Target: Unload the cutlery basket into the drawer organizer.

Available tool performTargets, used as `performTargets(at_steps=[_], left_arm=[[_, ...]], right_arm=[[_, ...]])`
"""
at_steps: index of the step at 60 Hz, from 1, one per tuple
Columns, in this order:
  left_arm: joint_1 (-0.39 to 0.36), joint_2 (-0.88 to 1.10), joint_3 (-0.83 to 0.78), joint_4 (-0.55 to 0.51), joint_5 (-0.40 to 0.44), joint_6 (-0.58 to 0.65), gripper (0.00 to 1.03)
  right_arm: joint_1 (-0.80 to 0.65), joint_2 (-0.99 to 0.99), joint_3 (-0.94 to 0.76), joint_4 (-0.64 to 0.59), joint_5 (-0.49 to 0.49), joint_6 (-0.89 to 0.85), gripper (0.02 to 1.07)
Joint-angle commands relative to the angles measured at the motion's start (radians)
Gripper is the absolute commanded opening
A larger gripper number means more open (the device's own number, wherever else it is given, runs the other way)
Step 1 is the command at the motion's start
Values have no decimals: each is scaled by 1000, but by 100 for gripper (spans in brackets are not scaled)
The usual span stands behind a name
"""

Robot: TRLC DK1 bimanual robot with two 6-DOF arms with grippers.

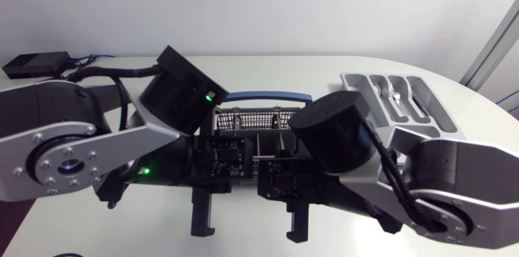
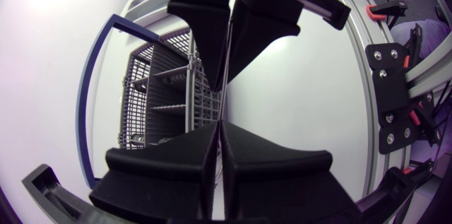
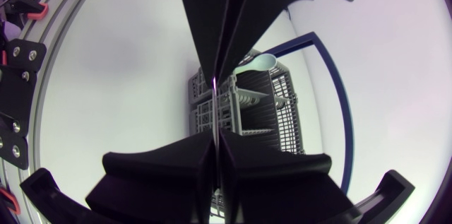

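Between the two arms, toward the table's far side, the basket (image 1: 255,123) is sitting with its blue handle (image 1: 268,95) arching over it. The left gripper (image 1: 203,226) and the right gripper (image 1: 296,233) are both hanging nearer the front edge than the basket. Each is pressing its fingers together on nothing, and each wrist view is showing a tight seam between the wedges.

From either wrist, the basket is lying ahead of the fingertips and a little off to one side, so neither gripper is lining up over it yet. A pale spoon (image 3: 258,63) is standing in the basket with its bowl poking above the wire rim. Its long axis is running roughly upright, handle down among the dividers.

The organizer (image 1: 438,115) is lying at the right, just beyond the right arm and well apart from the left one. Some cutlery seems to be resting in its slots, though I cannot tell which pieces.

The right arm is looking the better placed, since it is sitting between basket and organizer. It would need to open and come down along the spoon's axis.
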Motion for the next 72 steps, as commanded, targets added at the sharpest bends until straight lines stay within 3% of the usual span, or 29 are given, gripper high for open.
performTargets(at_steps=[1,18,27,36,57,69,72], left_arm=[[-11,10,35,-8,5,7,3],[-11,30,26,-11,2,7,3],[-4,31,21,-11,2,8,3],[-2,36,20,-11,2,7,3],[-5,71,34,-9,2,4,3],[-17,88,43,-11,2,-1,3],[-22,97,49,-11,2,-5,3]], right_arm=[[-17,-2,-40,27,-3,4,8],[-19,-91,-55,19,-14,16,9],[-22,-147,-75,2,-17,30,51],[-22,-176,-75,-34,-23,39,68],[-22,-217,-69,-73,-61,53,67],[-23,-210,-78,-47,-103,65,46],[-23,-205,-75,-39,-104,73,46]])
